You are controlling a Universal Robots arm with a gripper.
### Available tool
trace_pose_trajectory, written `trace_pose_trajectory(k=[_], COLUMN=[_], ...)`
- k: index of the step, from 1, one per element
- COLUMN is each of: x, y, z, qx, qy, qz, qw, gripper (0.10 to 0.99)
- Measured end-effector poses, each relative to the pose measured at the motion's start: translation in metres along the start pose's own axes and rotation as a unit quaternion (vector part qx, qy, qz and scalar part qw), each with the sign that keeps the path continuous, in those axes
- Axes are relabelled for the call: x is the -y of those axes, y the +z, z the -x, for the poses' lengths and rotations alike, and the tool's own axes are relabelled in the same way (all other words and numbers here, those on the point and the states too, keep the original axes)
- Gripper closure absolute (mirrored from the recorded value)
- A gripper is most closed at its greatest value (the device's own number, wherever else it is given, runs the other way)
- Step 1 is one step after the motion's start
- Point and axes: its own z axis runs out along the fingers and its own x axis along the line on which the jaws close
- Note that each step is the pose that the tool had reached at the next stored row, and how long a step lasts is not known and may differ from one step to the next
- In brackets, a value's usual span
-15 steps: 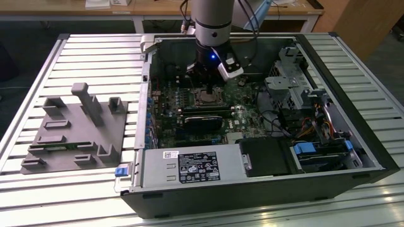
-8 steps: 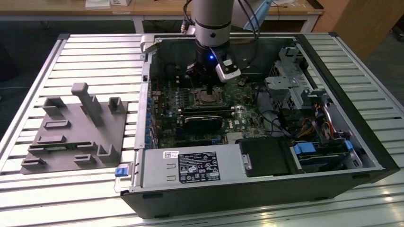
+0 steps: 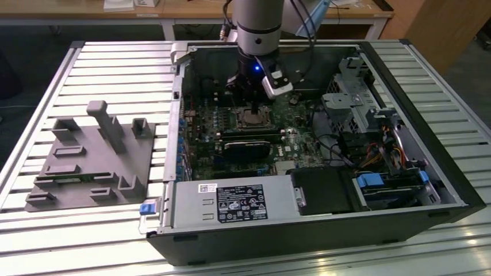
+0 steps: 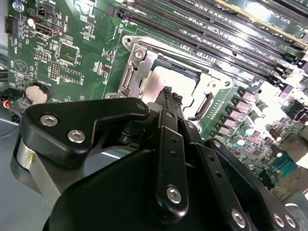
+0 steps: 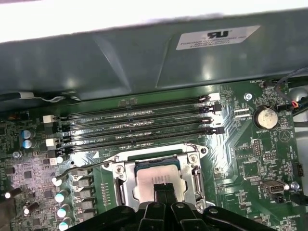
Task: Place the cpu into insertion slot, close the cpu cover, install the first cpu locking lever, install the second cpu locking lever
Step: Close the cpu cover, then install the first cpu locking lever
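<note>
The cpu [image 5: 148,179] [image 4: 155,84], a flat silver-grey square, sits in the insertion slot [image 3: 252,119] on the green board. The cpu cover [image 5: 197,174] [image 4: 130,77], a silver frame, lies flat around it with the chip showing through its window. My gripper [image 5: 163,189] [image 4: 170,92] [image 3: 253,108] hangs straight over the chip. Its two black fingers are shut together with nothing between them, and their tips are at the chip's top; I cannot tell whether they touch. A thin wire lever [image 5: 79,167] runs out from one side of the socket.
Long black memory slots [image 5: 139,122] [image 4: 216,29] run beside the socket, below the case wall [image 5: 144,53]. A coin battery [image 5: 265,117] [image 4: 37,93] sits on the board. A drive cage [image 3: 349,103] and the power supply [image 3: 230,201] crowd the case. A grey fixture [image 3: 92,155] lies at the exterior view's left.
</note>
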Motion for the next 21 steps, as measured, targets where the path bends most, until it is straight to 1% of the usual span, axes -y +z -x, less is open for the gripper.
trace_pose_trajectory(k=[3,18,20,21], x=[-0.0001,-0.0002,0.0001,0.0004], y=[-0.0033,-0.0047,-0.0049,-0.0050], z=[0.0001,0.0002,-0.0010,-0.0030], qx=[0.0000,0.0000,0.0000,-0.0001], qy=[0.000,0.000,0.000,0.000], qz=[-0.0001,0.0000,-0.0001,-0.0001], qw=[1.0000,1.0000,1.0000,1.0000], gripper=[0.980,0.980,0.980,0.980])
